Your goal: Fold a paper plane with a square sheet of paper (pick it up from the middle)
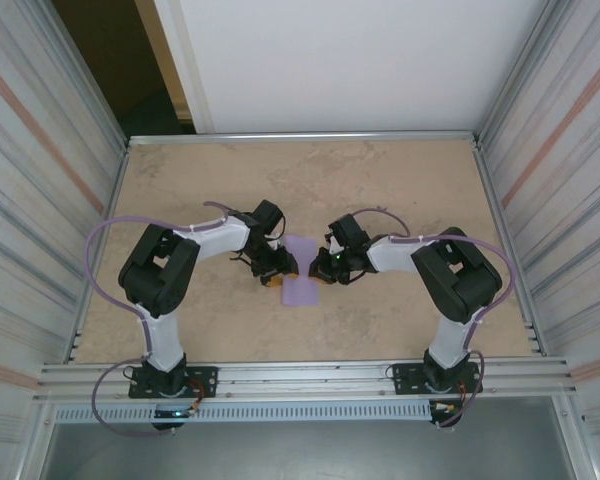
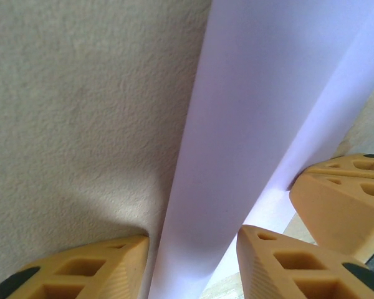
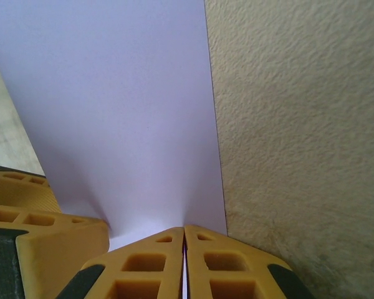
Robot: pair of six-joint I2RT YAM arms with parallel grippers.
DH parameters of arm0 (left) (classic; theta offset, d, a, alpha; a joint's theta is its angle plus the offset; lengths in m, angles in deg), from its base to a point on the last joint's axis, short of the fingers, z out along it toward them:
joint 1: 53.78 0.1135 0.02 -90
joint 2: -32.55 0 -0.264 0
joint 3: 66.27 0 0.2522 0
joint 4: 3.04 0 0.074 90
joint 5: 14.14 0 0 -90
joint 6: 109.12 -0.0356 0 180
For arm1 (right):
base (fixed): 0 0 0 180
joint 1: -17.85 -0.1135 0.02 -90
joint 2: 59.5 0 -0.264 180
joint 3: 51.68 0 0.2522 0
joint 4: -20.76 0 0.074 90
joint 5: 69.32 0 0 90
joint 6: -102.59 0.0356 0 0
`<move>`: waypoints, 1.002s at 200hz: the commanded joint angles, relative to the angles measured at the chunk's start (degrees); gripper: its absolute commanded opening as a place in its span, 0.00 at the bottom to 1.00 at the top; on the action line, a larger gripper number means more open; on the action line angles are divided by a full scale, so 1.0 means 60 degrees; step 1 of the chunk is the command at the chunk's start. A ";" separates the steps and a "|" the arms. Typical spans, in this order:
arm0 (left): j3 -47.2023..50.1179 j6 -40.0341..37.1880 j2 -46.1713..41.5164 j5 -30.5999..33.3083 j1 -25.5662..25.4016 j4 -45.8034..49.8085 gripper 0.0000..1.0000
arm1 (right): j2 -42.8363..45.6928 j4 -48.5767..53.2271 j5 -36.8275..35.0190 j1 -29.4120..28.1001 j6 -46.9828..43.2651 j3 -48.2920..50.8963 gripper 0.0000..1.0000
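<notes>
The square sheet of paper [image 1: 302, 270] lies lavender on the tan table between both arms; no paper plane shape shows. My left gripper [image 1: 278, 268] is at its left side, my right gripper [image 1: 326, 266] at its right. In the left wrist view the paper [image 2: 268, 93] rises as a bowed strip between my spread orange fingers [image 2: 96, 268], so the left gripper [image 2: 193, 240] stands open astride it. In the right wrist view my right gripper [image 3: 184, 232] is shut, with the edge of the paper [image 3: 124, 112] pinched and puckering up into the tips.
The other arm's orange fingers sit close by in each wrist view: right gripper's fingers [image 2: 343, 199], left gripper's fingers [image 3: 31, 212]. Striped, pleated sheets flank the table [image 1: 380, 180], with a metal rail [image 1: 300, 375] along its near edge.
</notes>
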 commanded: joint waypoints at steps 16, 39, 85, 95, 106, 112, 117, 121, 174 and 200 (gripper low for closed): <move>0.0254 -0.0191 0.0362 0.0992 -0.0107 0.0534 0.46 | -0.0949 0.1522 -0.0700 -0.0032 -0.0551 0.0123 0.07; -0.0365 -0.0307 -0.0819 0.1001 0.0083 0.0639 0.48 | -0.1198 0.1881 -0.0961 -0.0033 -0.0686 0.0030 0.06; -0.0760 -0.0869 -0.2495 0.1321 0.0488 0.0403 0.46 | -0.1462 0.2305 -0.1285 -0.0029 -0.1023 -0.0219 0.04; -0.0546 -0.0963 -0.2638 0.0989 0.0489 -0.0046 0.43 | -0.1474 0.2339 -0.1303 -0.0033 -0.1061 -0.0250 0.04; -0.0293 -0.0949 -0.2631 0.0338 0.0466 -0.0644 0.38 | -0.1494 0.2385 -0.1340 -0.0033 -0.1109 -0.0280 0.04; -0.0123 -0.0871 -0.2557 -0.0016 0.0420 -0.0970 0.35 | -0.1495 0.2395 -0.1362 -0.0033 -0.1130 -0.0280 0.04; -0.0027 -0.0798 -0.2488 -0.0251 0.0385 -0.1218 0.32 | -0.1503 0.2414 -0.1372 -0.0034 -0.1138 -0.0280 0.03; 0.0036 -0.0755 -0.2425 -0.0375 0.0355 -0.1383 0.30 | -0.1503 0.2411 -0.1380 -0.0033 -0.1140 -0.0280 0.03; 0.0217 -0.0721 -0.1617 -0.0316 -0.0083 -0.1617 0.05 | -0.1624 0.2403 -0.1413 -0.0045 -0.1054 -0.0264 0.02; 0.0372 -0.0776 -0.1255 -0.0497 -0.0156 -0.1763 0.02 | -0.1735 0.2421 -0.1436 -0.0040 -0.1027 -0.0309 0.02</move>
